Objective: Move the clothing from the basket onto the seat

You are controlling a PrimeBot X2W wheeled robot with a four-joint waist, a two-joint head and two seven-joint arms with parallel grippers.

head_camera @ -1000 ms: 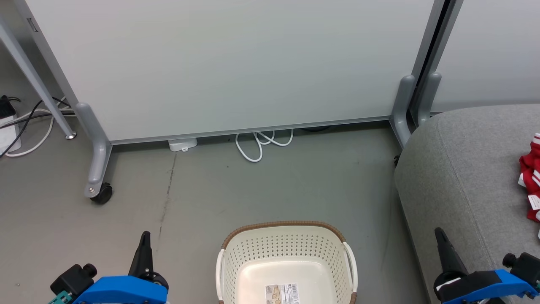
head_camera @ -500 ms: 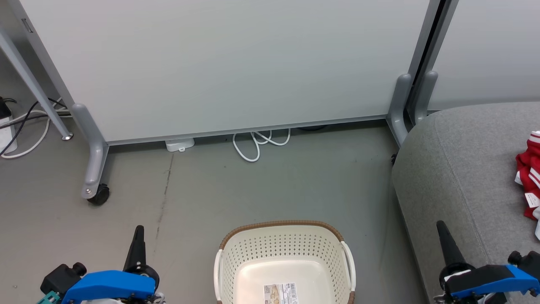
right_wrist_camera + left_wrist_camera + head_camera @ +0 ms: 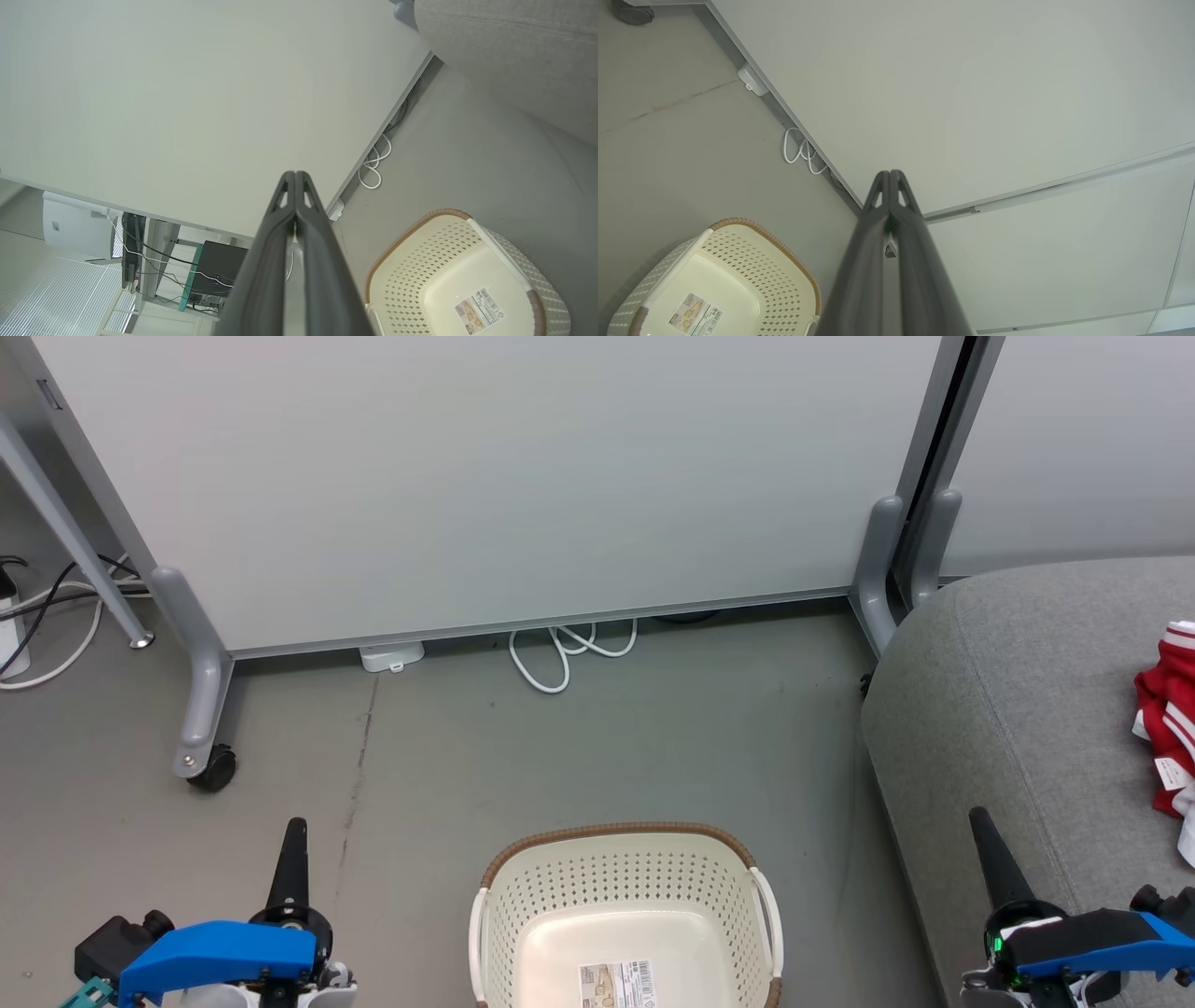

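Observation:
The cream perforated basket (image 3: 624, 915) stands on the floor at bottom centre, holding nothing but a barcode sticker on its bottom; it also shows as the basket (image 3: 714, 284) and the basket (image 3: 462, 275) in the wrist views. Red clothing with white stripes (image 3: 1165, 719) lies on the grey seat (image 3: 1008, 709) at the right edge, partly cut off. My left gripper (image 3: 295, 831) is shut, low left of the basket, holding nothing. My right gripper (image 3: 980, 819) is shut over the seat's front edge, holding nothing. Both wrist views show the fingers pressed together, left gripper (image 3: 890, 173) and right gripper (image 3: 295, 173).
Pale partition panels (image 3: 523, 476) on castored grey feet (image 3: 207, 761) stand behind the basket. A white cable loop (image 3: 560, 658) and a small white box (image 3: 392, 656) lie at the panel's base. More cables (image 3: 47, 616) lie at far left. Grey floor (image 3: 597, 747) surrounds the basket.
The whole head view has shifted slightly left and up, so the camera moved. Both grippers sit a little higher in the picture, the left one also further left; both stay shut.

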